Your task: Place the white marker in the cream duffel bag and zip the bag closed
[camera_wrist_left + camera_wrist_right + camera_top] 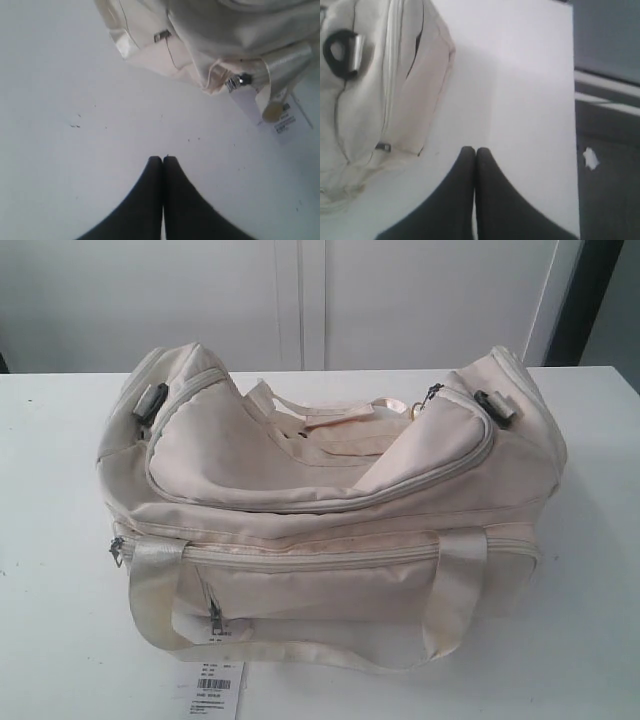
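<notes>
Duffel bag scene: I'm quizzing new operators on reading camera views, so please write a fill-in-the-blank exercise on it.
1. The duffel bag rests on a white ____.
2. The left gripper and the right gripper are both ____ and hold nothing.
3. The white tag at the bag's front carries a printed ____.
Missing words: table; shut; barcode.

Duffel bag (330, 490) mid-table (60, 640), hang tag (213, 690) at its near-left corner.
</notes>
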{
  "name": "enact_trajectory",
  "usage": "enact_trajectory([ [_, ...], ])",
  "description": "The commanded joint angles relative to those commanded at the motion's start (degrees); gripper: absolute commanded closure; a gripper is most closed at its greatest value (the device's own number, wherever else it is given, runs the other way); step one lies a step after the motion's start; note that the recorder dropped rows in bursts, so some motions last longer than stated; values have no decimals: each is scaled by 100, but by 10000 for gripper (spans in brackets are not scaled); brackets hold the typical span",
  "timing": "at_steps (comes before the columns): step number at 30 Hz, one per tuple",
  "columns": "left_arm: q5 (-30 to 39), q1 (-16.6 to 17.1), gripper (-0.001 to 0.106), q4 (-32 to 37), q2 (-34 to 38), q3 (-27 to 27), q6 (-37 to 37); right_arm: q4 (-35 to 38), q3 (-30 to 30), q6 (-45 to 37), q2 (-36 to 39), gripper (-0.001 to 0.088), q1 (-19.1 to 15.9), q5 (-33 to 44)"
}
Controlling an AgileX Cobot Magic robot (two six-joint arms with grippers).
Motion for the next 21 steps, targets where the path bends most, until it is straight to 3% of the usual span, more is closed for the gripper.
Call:
enact_trajectory([
  [7, -924, 0, 1053, 0, -861, 786, -410, 83, 531, 13, -917, 868, 0, -643],
  [21, -1222, 0, 1053, 0, -2294, 1659, -603, 233, 1462, 109, -2092, 868, 0, -1287],
])
